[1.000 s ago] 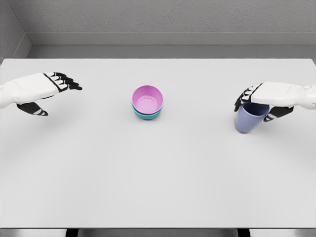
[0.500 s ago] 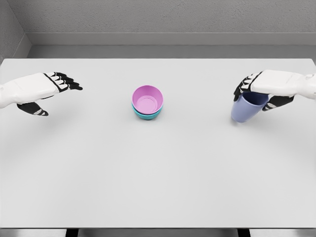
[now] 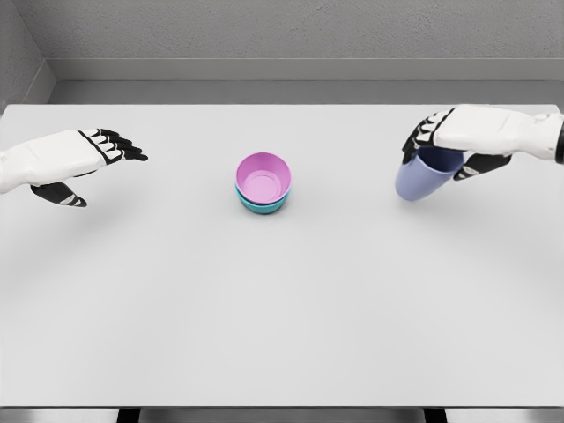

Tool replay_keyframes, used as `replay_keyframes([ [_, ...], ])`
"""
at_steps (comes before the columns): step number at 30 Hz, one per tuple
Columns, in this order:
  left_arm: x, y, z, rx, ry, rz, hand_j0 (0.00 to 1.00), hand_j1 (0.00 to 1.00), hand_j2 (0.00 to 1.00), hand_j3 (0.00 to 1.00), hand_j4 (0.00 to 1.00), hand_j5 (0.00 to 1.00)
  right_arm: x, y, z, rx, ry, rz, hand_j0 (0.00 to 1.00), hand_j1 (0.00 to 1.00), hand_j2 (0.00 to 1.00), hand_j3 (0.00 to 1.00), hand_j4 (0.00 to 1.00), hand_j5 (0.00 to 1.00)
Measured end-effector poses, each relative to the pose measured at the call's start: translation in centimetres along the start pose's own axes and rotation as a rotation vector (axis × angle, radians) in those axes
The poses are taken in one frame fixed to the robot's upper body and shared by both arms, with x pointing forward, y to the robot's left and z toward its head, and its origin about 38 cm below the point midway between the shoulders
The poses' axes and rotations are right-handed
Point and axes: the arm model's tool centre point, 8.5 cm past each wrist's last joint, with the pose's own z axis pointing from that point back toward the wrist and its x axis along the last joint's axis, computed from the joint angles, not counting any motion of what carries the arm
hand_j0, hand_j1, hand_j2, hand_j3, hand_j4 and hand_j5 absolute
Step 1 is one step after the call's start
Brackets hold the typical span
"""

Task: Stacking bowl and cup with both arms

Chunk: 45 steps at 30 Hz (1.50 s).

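Observation:
A pink bowl (image 3: 263, 177) sits nested in a teal bowl (image 3: 262, 205) near the middle of the white table (image 3: 282, 308). At the right, my right hand (image 3: 438, 148) is shut on a lavender-blue cup (image 3: 419, 179) by its rim. The cup hangs tilted above the table, its bottom pointing down and left. My left hand (image 3: 99, 157) hovers at the far left, fingers open and extended, holding nothing, well away from the bowls.
A grey wall (image 3: 282, 35) runs behind the table's far edge. The table's front edge lies at the bottom of the picture.
My right hand has lifted the cup and carried it up and to the left, toward the bowls, tilting it more. The left hand and bowls have not moved.

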Motion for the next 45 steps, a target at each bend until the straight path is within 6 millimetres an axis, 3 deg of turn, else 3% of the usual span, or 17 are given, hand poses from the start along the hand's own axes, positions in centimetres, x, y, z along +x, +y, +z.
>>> replay_keyframes([
  [45,0.7,-0.2,-0.2,-0.004,-0.017,-0.007,1.0,1.0,1.0,1.0,1.0,1.0,4.5,-5.9,-5.5,-0.121,-0.165,0.096,0.67,0.67,0.67,0.67,0.67,0.67],
])
